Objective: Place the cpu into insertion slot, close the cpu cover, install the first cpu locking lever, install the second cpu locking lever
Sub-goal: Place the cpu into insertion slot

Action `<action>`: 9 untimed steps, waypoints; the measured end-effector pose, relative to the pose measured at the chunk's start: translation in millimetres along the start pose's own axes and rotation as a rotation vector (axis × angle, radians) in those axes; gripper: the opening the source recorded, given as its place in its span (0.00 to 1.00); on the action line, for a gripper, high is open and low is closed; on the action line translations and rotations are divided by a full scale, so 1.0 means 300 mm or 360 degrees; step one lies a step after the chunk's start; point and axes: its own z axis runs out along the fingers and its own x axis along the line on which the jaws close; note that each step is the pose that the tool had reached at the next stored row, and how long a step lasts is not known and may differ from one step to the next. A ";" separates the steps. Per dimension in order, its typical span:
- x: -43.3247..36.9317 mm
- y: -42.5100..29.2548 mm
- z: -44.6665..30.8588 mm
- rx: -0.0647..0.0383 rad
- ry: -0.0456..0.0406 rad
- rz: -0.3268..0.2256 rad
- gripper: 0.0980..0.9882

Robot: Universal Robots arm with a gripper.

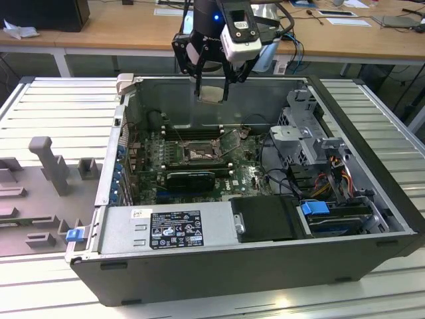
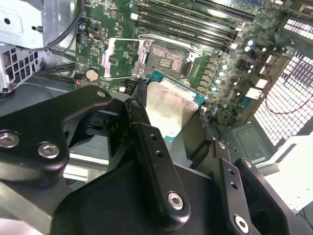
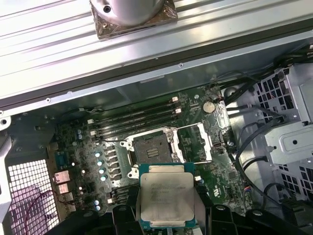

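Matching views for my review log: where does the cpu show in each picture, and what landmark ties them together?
Exterior view: the cpu is held in the gripper, raised well clear of the insertion slot.
Second wrist view: the cpu sits in the gripper, just short of the slot.
First wrist view: the cpu, metal face showing, is next to the slot.
Shared landmark: the open insertion slot.

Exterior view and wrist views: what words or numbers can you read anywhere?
Black label on the silver metal box: print too small to read.
Small white sticker beside it: too small to read.
Pale silver square cpu: faint marks, unreadable.
No text can be read.
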 end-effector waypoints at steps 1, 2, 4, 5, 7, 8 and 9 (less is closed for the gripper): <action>0.000 0.000 0.000 0.0000 -0.0001 0.0007 0.48; 0.000 0.000 0.000 0.0000 -0.0001 0.0014 0.48; 0.000 0.000 0.000 -0.0001 -0.0002 0.0028 0.48; 0.000 0.000 0.000 -0.0001 -0.0003 0.0031 0.48; 0.000 0.000 0.000 -0.0001 -0.0004 0.0045 0.48; 0.000 0.000 0.000 -0.0001 -0.0004 0.0049 0.48; 0.000 0.000 0.000 -0.0001 -0.0005 0.0052 0.48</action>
